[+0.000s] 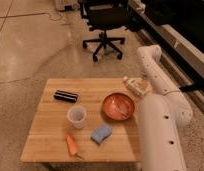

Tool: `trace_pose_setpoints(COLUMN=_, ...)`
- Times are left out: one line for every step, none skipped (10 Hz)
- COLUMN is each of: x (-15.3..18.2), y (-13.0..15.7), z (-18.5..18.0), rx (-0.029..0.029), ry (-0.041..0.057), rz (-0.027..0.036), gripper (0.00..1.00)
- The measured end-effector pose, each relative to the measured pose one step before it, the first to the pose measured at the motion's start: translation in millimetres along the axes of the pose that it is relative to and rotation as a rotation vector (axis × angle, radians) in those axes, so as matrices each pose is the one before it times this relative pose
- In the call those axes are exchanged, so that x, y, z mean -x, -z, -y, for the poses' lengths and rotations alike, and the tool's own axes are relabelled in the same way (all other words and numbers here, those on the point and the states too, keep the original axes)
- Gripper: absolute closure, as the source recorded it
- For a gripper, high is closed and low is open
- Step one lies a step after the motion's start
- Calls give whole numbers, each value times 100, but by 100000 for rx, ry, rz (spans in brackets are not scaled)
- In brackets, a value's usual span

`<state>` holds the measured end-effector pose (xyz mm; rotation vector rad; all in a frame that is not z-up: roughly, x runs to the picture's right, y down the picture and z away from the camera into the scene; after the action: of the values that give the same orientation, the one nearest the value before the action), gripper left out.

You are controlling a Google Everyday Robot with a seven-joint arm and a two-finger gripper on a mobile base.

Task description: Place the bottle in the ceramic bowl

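Observation:
The bottle (pixel 134 85), pale cream-tan with a whitish cap, lies on its side near the right edge of the wooden table (pixel 50 135). The reddish-orange ceramic bowl (pixel 118 106) sits just in front and left of it, with only a pale smear inside. My gripper (pixel 142 89) is at the bottle's right end, at the end of the white arm (pixel 151 65), which reaches down from above the table's right edge. The arm and the bottle hide most of the gripper.
A translucent plastic cup (pixel 76 116) stands at the table's middle. A black rectangular object (pixel 66 96) lies at the back left. A blue sponge (pixel 101 133) and a carrot (pixel 71 144) lie at the front. A black office chair (pixel 105 25) stands on the floor behind.

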<state>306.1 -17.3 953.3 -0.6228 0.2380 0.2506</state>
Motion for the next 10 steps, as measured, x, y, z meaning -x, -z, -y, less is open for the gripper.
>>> trace_pose_setpoints(x=284, y=107, z=-102, rx=139, ry=395, rz=300, gripper=35)
trace_pose_setpoints(x=486, y=0, z=-411, rx=817, ry=823, rz=404, gripper=35)
trace_pose_setpoints(x=277, y=26, z=-382, rx=681, ry=485, rz=275, gripper=35)
trace_pose_setpoints(x=218, y=-102, z=-347, rx=621, ry=447, rz=173, gripper=35)
trace_pose_setpoints(x=286, y=-191, z=-465, rx=668, ry=516, rz=335, gripper=35)
trace_pose_setpoints(x=258, y=-257, z=-306, rx=607, ry=430, rz=-27, gripper=35)
trace_pose_setpoints(x=204, y=-188, z=-224, rx=353, ry=268, rz=-156, gripper=35)
trace_pose_setpoints(x=191, y=-260, z=-186, rx=302, ry=429, rz=-535, gripper=35)
trace_pose_setpoints(x=-19, y=-432, z=-173, rx=37, ry=186, rz=-1403, gripper=35)
trace_pose_setpoints(x=-78, y=-244, z=-3, rx=-145, ry=-144, rz=-993, gripper=35)
